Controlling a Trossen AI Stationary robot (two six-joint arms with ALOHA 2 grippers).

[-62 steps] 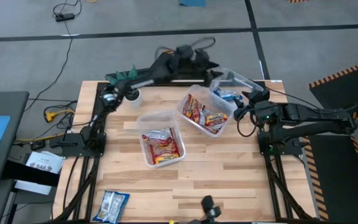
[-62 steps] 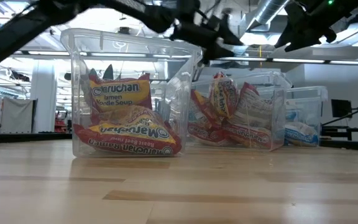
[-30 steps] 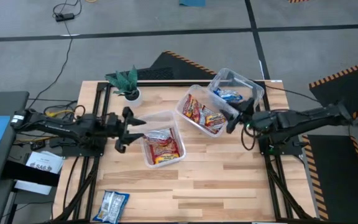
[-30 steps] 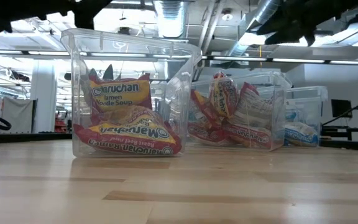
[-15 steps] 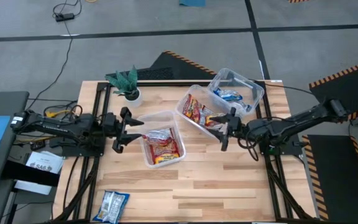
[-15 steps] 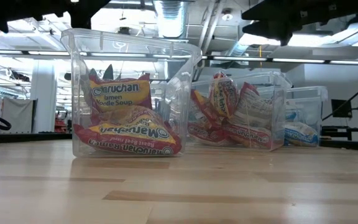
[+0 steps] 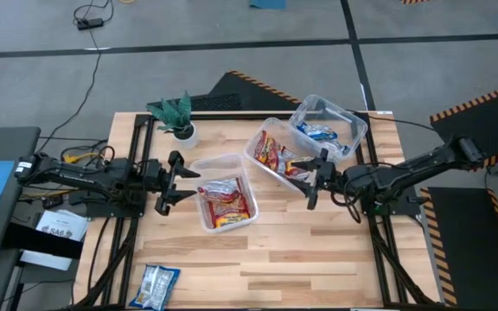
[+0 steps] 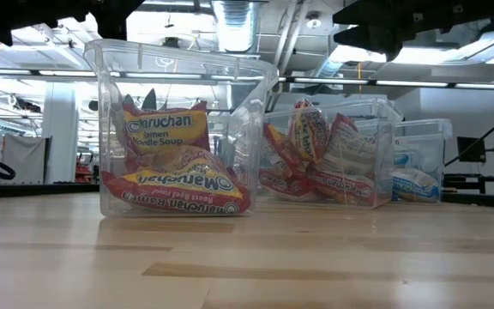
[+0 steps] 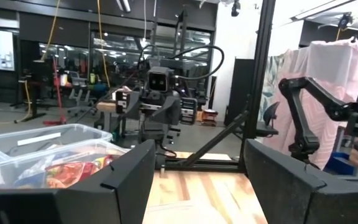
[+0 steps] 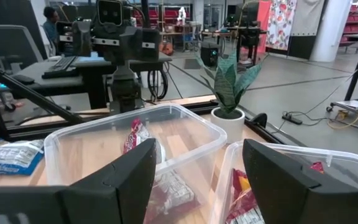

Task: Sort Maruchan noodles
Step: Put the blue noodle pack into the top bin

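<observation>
Three clear tubs sit on the wooden counter [image 7: 318,250]. The middle tub [image 7: 199,170] holds red-and-yellow noodle packets [image 7: 226,200], the tilted tub [image 7: 255,143] beside it holds more red ones [image 7: 281,159], and the far tub [image 7: 353,123] has blue-and-white ones [image 7: 320,133]. One blue-and-white packet [image 7: 156,286] lies alone near the counter's front edge. The left pincer [image 7: 169,180] hovers just beside the middle tub — open, empty. The right pincer [image 7: 311,183] hangs by the tilted tub, also spread and holding nothing. A small potted plant [image 7: 175,113] stands at the back.

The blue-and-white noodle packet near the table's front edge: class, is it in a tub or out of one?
Out. The blue-and-white packet lies flat on the bare table, well apart from the nearest tub, which holds red packets.
</observation>
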